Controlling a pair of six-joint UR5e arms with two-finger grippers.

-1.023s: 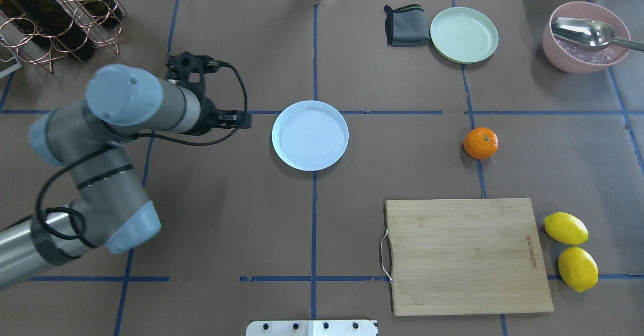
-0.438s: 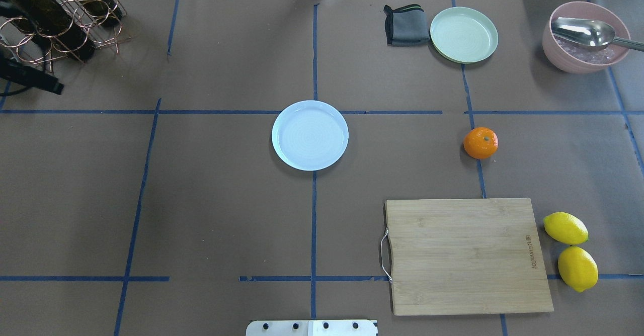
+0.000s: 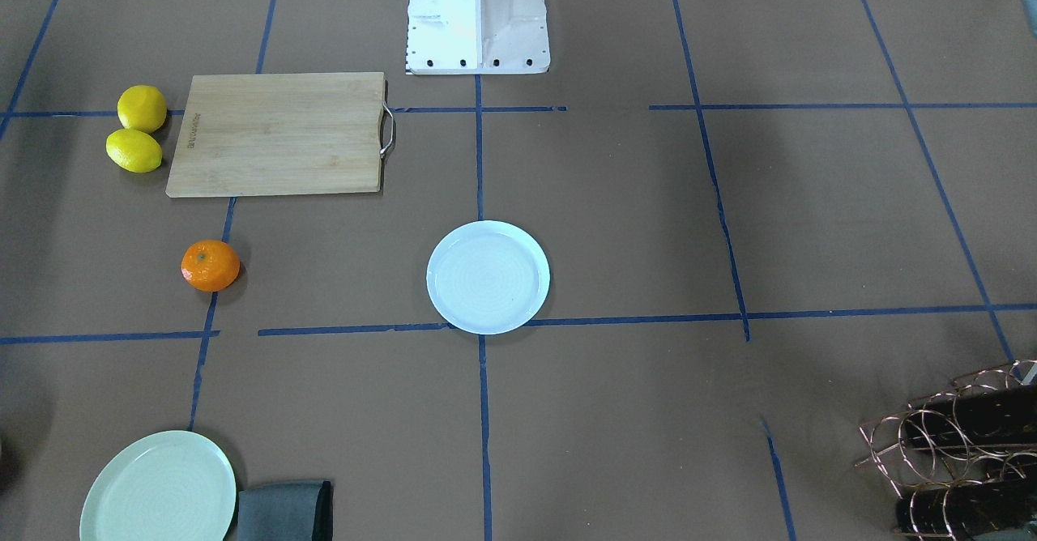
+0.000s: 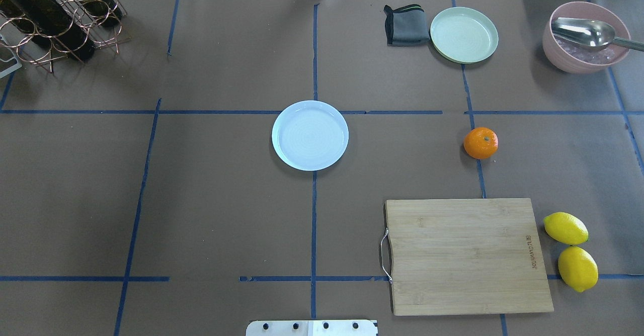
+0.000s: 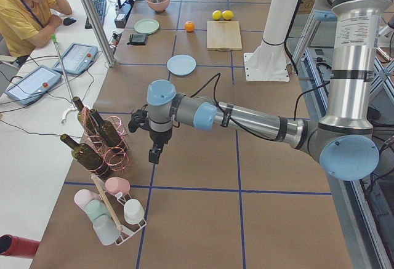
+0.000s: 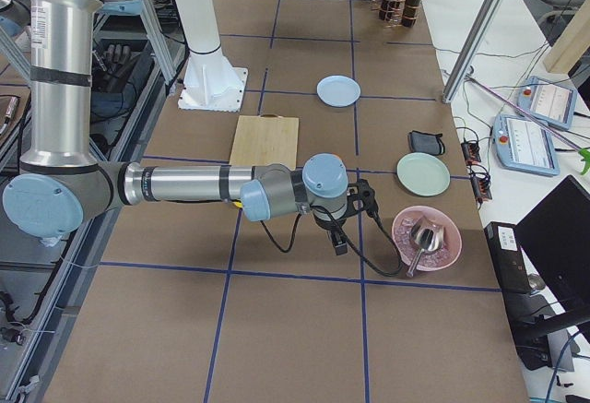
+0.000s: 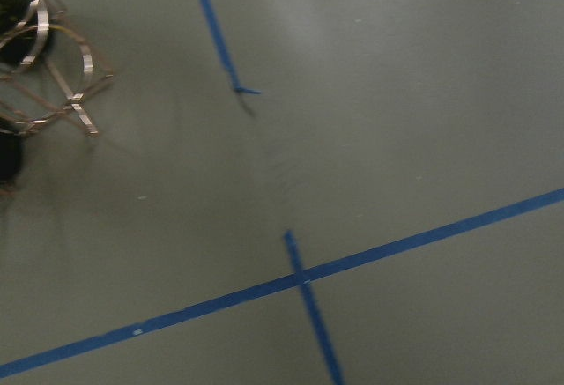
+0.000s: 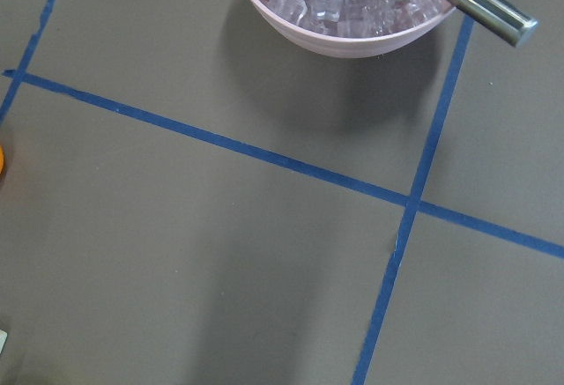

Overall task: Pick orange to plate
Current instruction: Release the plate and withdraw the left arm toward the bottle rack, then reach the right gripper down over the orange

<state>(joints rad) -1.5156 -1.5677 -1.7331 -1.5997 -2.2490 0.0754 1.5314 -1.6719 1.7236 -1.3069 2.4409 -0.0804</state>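
Note:
The orange (image 4: 480,143) lies on the brown table, right of centre, also seen in the front view (image 3: 210,266). The plate (image 4: 310,135), pale bluish-white and bare, sits at the table's middle, well apart from the fruit. Neither arm shows in the overhead or front views. In the left side view my left gripper (image 5: 152,156) hangs beside the wine rack (image 5: 101,140), far from the plate (image 5: 181,64). The right side view shows my right gripper (image 6: 340,242) next to the pink bowl (image 6: 424,237). Both grippers are open.
A cutting board (image 4: 468,255) lies near the robot's base, with two lemons (image 4: 571,250) at its right. A mint-green plate (image 4: 464,34), a grey cloth (image 4: 406,25) and the pink bowl of ice with a spoon (image 4: 586,36) stand at the far right.
My left arm, which reached over the table's left half toward the plate, has pulled away to the left and out of the overhead view. Orange and plate have not moved.

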